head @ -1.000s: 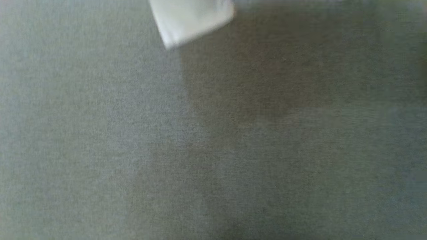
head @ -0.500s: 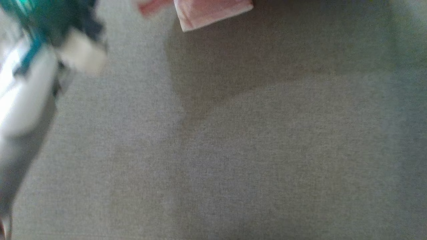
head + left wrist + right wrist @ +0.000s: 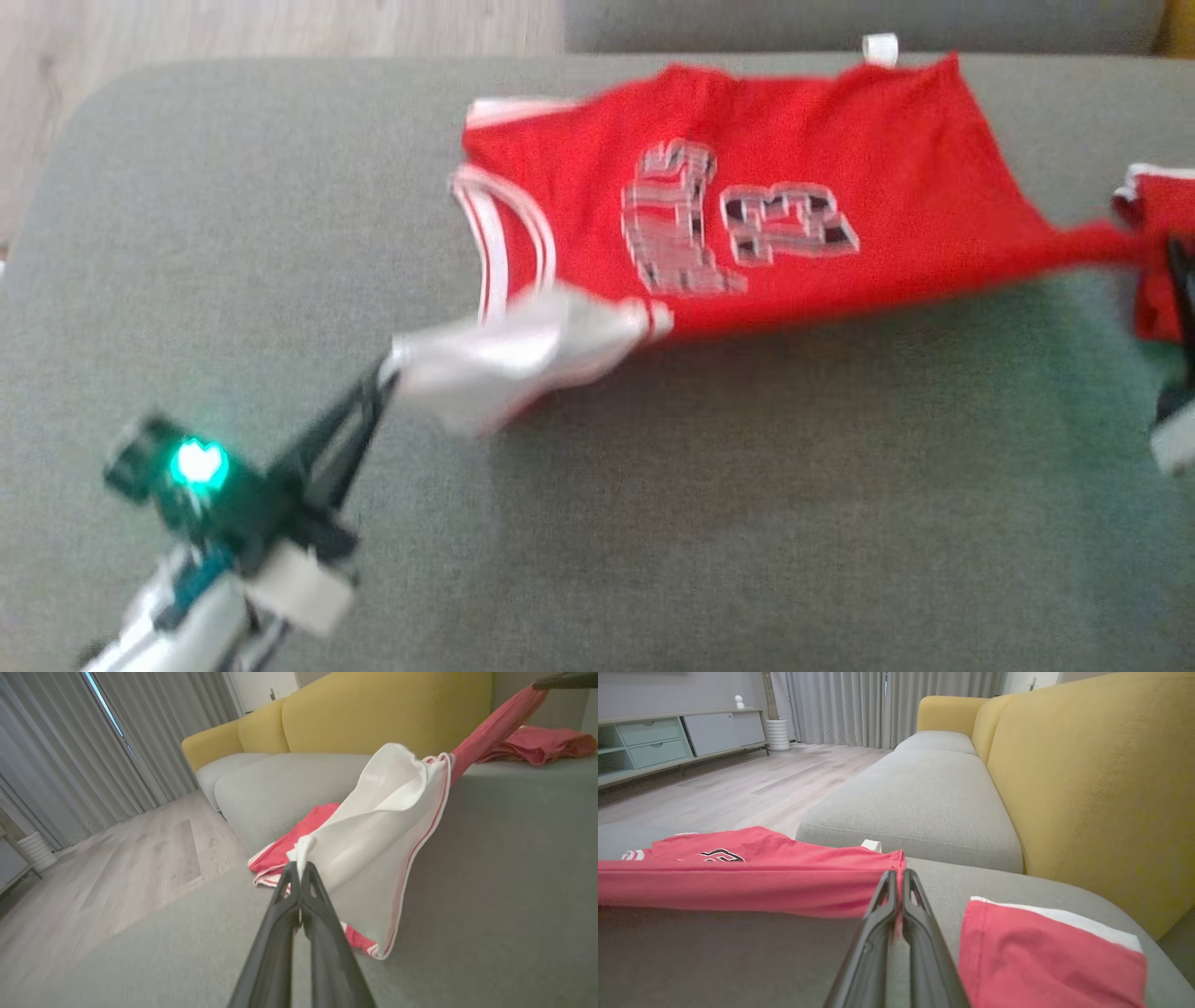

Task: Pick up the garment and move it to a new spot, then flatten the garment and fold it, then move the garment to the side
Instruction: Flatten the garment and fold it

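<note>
My left tool [image 3: 299, 870] pinches the white inner corner of the red white-trimmed fabric jersey [image 3: 868, 159]. My right tool [image 3: 899, 877] clamps its red edge above the grey upholstered cushion [image 3: 747, 523].

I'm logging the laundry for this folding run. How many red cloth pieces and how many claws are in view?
Red jersey, numbered: 1
Red piece with a white band, seemingly separate: 1
Claws, left claw and right claw, each shut on the red jersey: 2
Total: 4
</note>
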Motion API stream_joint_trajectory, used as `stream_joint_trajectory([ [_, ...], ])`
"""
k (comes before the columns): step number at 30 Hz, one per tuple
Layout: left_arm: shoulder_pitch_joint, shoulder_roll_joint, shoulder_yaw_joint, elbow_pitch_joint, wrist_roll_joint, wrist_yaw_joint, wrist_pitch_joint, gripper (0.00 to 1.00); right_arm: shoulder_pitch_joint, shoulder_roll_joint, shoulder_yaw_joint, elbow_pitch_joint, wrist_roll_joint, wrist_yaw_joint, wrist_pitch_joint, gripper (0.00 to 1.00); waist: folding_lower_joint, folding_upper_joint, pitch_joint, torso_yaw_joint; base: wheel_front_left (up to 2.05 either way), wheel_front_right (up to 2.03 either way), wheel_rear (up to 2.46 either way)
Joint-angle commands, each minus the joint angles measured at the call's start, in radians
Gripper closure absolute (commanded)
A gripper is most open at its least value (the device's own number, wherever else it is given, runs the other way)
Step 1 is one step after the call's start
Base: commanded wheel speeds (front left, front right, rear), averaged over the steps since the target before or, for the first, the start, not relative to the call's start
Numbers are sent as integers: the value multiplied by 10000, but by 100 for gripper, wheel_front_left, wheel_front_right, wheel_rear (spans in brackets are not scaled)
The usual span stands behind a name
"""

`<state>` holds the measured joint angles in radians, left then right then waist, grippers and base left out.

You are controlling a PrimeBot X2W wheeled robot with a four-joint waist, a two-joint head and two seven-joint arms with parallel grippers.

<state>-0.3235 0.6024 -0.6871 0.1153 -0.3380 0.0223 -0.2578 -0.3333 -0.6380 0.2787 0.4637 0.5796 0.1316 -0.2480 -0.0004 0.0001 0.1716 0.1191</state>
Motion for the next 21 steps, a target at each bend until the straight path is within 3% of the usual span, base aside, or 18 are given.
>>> stream_joint_trajectory([
  [1,160,530,384,-283,-42,271,-39,100,714,-352,-258,-484,60,-9,-134,100,4,-1,-289,-5,0,0,0],
  [6,1390,579,75,-364,0,598,-39,100,2553,-188,-1005,-1368,-6,-9,-111,100,4,-1,-478,17,0,0,0],
  [14,1853,608,-155,-650,-196,580,211,100,4195,274,-2181,-2875,-309,-9,552,100,4,-1,-385,62,0,0,0],
  [21,12,330,-261,97,225,-82,434,100,3461,784,-2582,-3081,-774,-9,1645,100,4,-1,296,164,0,0,0],
])
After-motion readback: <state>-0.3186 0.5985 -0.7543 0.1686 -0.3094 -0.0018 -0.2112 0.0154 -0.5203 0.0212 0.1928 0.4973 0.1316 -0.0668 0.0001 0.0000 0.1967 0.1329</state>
